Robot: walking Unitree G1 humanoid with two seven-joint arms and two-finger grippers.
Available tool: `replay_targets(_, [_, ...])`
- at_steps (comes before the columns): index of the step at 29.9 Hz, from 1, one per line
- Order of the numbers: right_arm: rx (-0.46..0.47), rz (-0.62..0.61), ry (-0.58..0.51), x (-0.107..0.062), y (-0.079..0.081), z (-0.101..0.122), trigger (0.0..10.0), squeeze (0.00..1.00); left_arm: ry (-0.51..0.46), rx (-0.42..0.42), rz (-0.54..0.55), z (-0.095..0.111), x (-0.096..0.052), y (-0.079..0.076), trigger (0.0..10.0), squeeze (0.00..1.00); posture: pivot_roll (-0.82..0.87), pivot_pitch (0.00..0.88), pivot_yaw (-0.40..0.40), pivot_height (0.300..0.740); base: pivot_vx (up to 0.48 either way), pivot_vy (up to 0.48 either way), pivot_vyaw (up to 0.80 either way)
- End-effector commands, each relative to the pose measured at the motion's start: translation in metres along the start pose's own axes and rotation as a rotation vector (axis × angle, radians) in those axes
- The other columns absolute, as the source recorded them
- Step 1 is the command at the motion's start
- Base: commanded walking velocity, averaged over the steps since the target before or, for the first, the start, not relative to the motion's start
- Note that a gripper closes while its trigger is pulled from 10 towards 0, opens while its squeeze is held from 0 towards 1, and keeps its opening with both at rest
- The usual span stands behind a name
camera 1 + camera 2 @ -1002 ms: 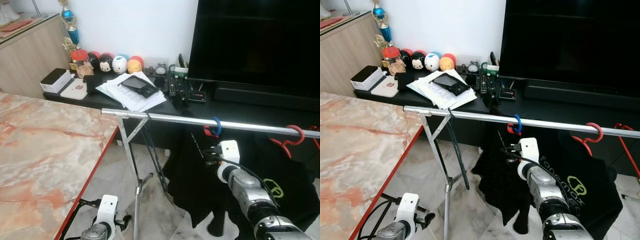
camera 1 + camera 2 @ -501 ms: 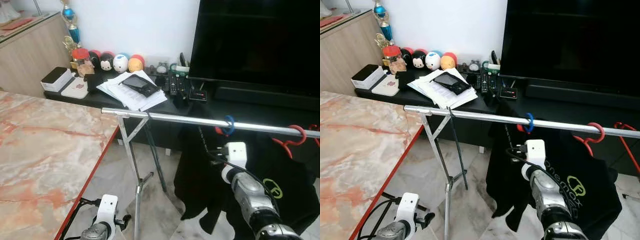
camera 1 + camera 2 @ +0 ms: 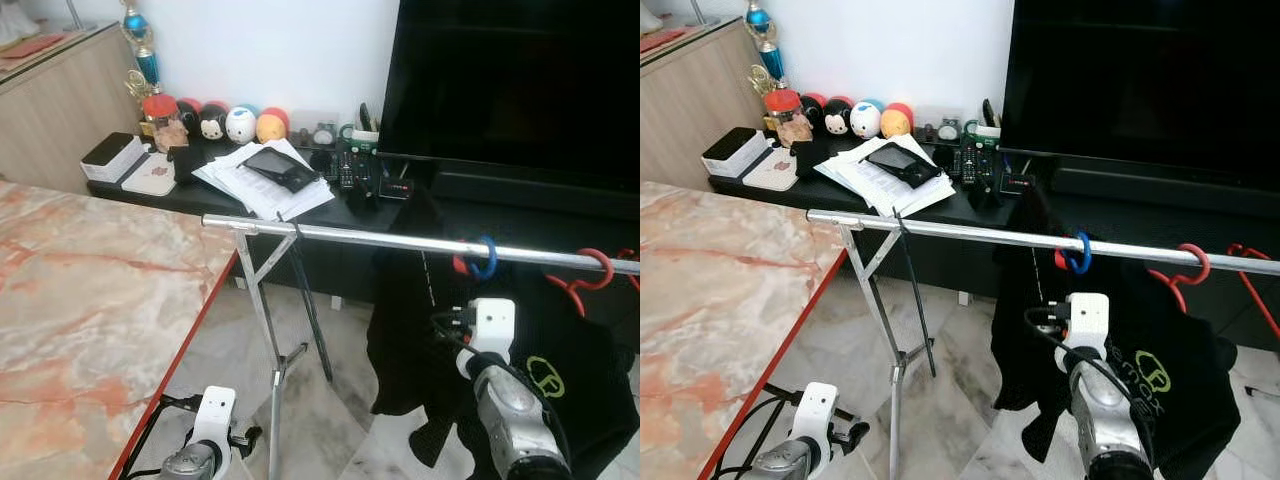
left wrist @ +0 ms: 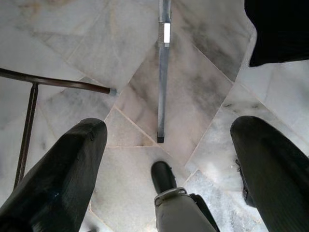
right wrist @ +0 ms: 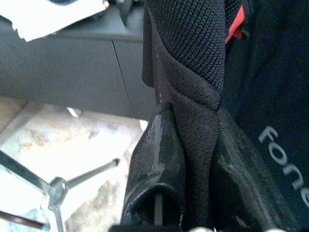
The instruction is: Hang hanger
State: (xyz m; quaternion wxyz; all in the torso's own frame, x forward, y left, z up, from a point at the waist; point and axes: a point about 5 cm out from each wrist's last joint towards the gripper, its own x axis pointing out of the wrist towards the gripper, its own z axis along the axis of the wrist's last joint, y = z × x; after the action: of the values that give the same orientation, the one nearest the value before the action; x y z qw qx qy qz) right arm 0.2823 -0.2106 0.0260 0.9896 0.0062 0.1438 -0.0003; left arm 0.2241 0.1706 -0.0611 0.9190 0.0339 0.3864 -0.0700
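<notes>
Right gripper (image 5: 193,145), raised below the silver rail (image 3: 400,241), with fingers (image 5: 157,154) clenched on a twisted fold of the black garment (image 3: 1160,350). The garment's blue hanger (image 3: 484,258) is hooked over the rail toward its right end, near a red hanger (image 3: 585,275). Left gripper (image 4: 166,159) hangs low over the marble floor (image 4: 96,48), fingers (image 4: 67,169) spread, grasping nothing, beside the rack's foot (image 4: 163,72).

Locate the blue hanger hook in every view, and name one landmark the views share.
Left eye view: blue hanger hook on the rail, right of centre.
Right eye view: same hook, centre-right on the rail.
Left wrist view: not in it.
Right wrist view: not in it.
Shared landmark: the metal rail, in both eye views.
</notes>
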Motion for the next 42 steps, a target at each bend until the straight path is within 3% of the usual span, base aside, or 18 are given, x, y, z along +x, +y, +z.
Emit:
replay_targets(1, [-0.028,0.001,0.03,-0.001,0.004,-0.001,0.0,0.0,0.024,0.02,0.0,-0.003,0.0,0.001,10.0,0.0,-0.1,0.0,0.024,0.74,0.0,0.0,0.0])
replay_targets(6, [-0.049,0.009,0.123,-0.005,0.007,-0.014,0.0,0.0,0.026,0.029,0.0,-0.003,0.0,0.001,10.0,0.0,-0.1,0.0,0.023,0.74,0.0,0.0,0.0])
replay_targets(11, [-0.045,-0.01,0.103,-0.006,0.006,-0.011,0.0,0.0,0.025,0.029,0.001,-0.003,0.0,0.001,10.0,0.0,-0.1,0.0,0.021,0.74,0.0,0.0,0.0])
replay_targets(14, [-0.027,-0.002,0.025,-0.009,0.008,0.0,0.0,0.0,0.021,0.032,0.004,-0.003,0.0,0.001,10.0,0.0,-0.1,0.0,0.019,0.74,0.0,0.0,0.0])
replay_targets(15, [-0.022,0.0,0.01,-0.01,0.009,0.001,1.5,0.0,0.02,0.033,0.005,-0.003,0.0,0.001,10.0,0.0,-0.1,0.0,0.019,0.74,0.0,0.0,0.0])
replay_targets(16, [-0.022,0.0,0.01,-0.01,0.009,0.001,1.5,0.0,0.02,0.033,0.005,-0.003,0.0,0.001,10.0,0.0,-0.1,0.0,0.019,0.74,0.0,0.0,0.0])
replay_targets(17, [-0.011,0.005,-0.009,-0.012,0.009,0.003,5.2,0.0,0.019,0.037,0.006,-0.003,0.0,0.001,10.0,0.0,-0.1,0.0,0.019,0.74,0.0,0.0,0.0])
replay_targets(18, [0.004,0.009,-0.024,-0.014,0.009,0.004,10.0,0.0,0.021,0.044,0.006,-0.003,0.0,0.001,10.0,0.0,-0.11,0.0,0.02,0.74,0.0,0.0,0.0])
replay_targets(32, [0.034,0.011,0.014,-0.023,0.008,-0.008,10.0,0.0,0.029,0.055,0.007,-0.004,0.0,0.0,10.0,0.0,-0.11,0.0,0.017,0.74,0.0,0.0,0.0])
replay_targets(42, [0.022,0.006,0.033,-0.024,0.006,-0.01,10.0,0.0,0.03,0.055,0.003,-0.005,-0.001,0.001,10.0,0.0,-0.11,0.0,0.016,0.74,-0.27,0.0,0.0])
